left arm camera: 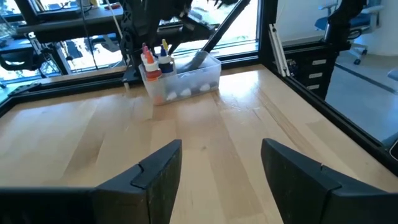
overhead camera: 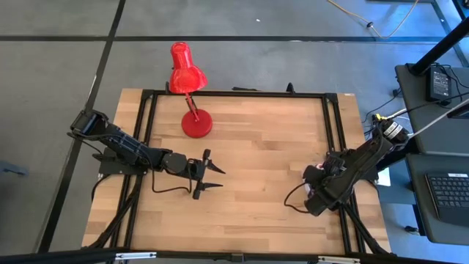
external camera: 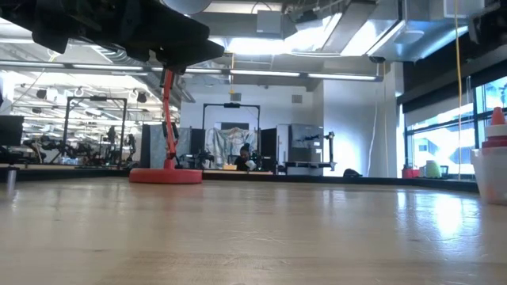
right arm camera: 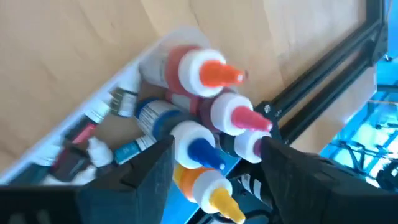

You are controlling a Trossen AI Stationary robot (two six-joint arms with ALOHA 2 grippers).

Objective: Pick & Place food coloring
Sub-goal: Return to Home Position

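R tool (right arm camera: 216, 142) released, hanging just over food coloring (right arm camera: 200, 71), which sits in clear tub (left arm camera: 210, 79) at table (overhead camera: 256, 147) right edge. L tool (left arm camera: 222, 149) released, mid-table, empty. Risk: if R pulls out low/sideways, fingers clip tall caps, tip tub or shove it off edge.

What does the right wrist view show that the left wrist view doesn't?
Right wrist only: a close look down into the tub, at tall bottles tipped orange, pink, blue and yellow, with small bottles lying beside them. Left wrist only: the right arm above it, seen from across the table. Both: the tub with bottles, beyond open jaws.
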